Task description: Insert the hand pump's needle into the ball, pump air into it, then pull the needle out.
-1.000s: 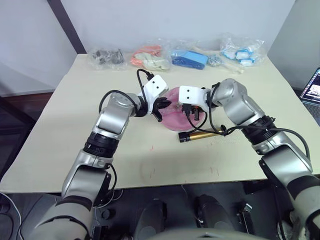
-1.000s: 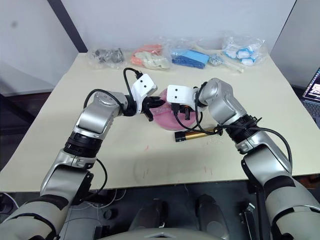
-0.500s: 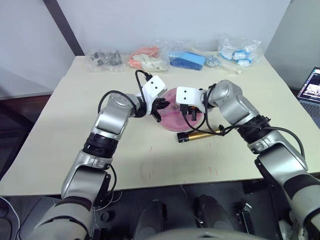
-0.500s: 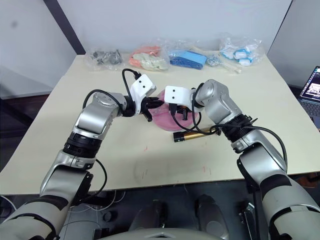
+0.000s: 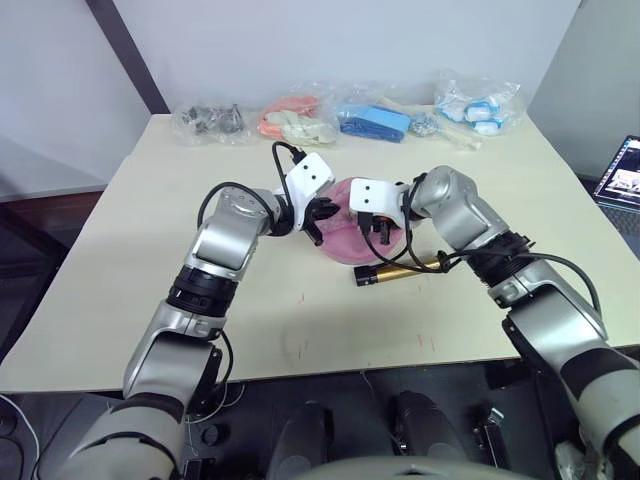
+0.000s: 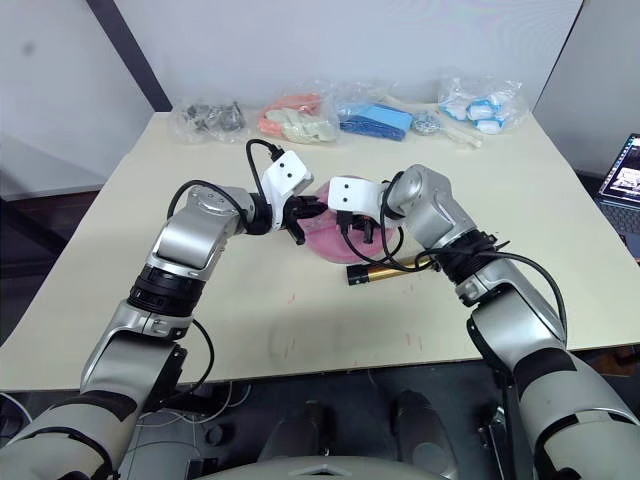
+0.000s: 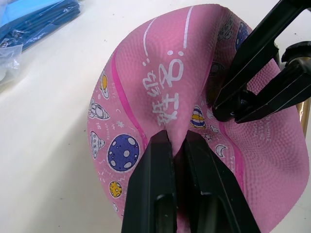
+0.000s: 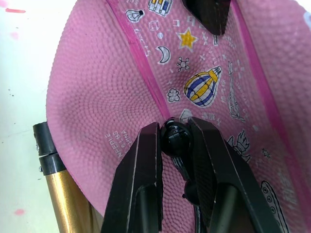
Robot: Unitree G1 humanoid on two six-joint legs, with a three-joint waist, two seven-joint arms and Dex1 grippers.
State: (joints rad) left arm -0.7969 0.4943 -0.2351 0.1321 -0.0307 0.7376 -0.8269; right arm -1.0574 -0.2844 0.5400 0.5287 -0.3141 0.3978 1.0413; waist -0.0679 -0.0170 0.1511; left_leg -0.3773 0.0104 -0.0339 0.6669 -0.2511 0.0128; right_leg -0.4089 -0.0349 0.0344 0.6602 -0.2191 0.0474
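The ball [image 5: 352, 232], pink and sagging, lies near the middle of the tabletop [image 5: 150, 260]. The left end effector [image 7: 179, 145] is clamped on a raised fold of the ball's skin on the side toward the tabletop's left edge, its two fingers [image 7: 156, 179] pressed together with pink rubber pinched between them. The right end effector [image 8: 174, 135] is closed on the small black fitting of the needle [image 8: 176, 138], held against the ball's surface by a printed hot-air balloon; the pin itself is hidden. The hand pump [image 5: 400, 269] lies flat on the tabletop just beside the ball, on the side toward the near edge, its black end cap close to the ball's rim. A thin black hose [image 5: 398, 252] loops from it up toward the right end effector. Plastic bags [image 5: 300, 118] of small items sit in a row along the far edge.
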